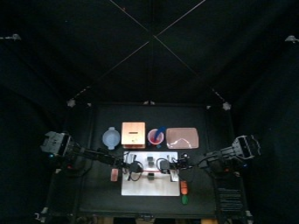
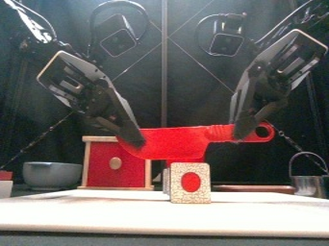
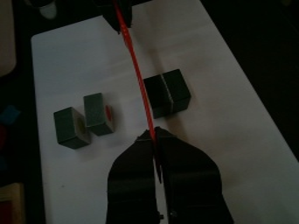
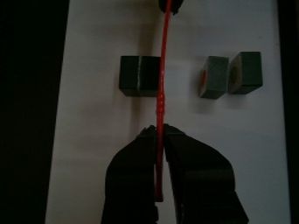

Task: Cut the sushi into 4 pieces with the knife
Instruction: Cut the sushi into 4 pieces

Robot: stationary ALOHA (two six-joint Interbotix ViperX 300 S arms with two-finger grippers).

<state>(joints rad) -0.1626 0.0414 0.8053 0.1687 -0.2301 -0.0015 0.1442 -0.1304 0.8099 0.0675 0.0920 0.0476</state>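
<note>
A red toy knife (image 2: 193,142) hangs level above the white cutting board (image 3: 228,79), held at both ends. My left gripper (image 3: 152,136) is shut on its blade end, and my right gripper (image 4: 160,131) is shut on its handle end. In the wrist views the knife shows edge-on as a thin red line (image 4: 163,70). The sushi roll lies on the board in three parts. A double block (image 3: 167,90) sits beside the blade, and two single pieces (image 3: 73,128) (image 3: 100,115) lie apart on the blade's other side. The front view shows one sushi end (image 2: 190,183) below the knife.
Behind the board stand a blue-grey bowl (image 1: 111,137), a wooden box with a red drawer front (image 2: 115,163), a red cup (image 1: 156,136) and a pink tray (image 1: 183,137). A small metal pail (image 2: 306,178) stands at the right.
</note>
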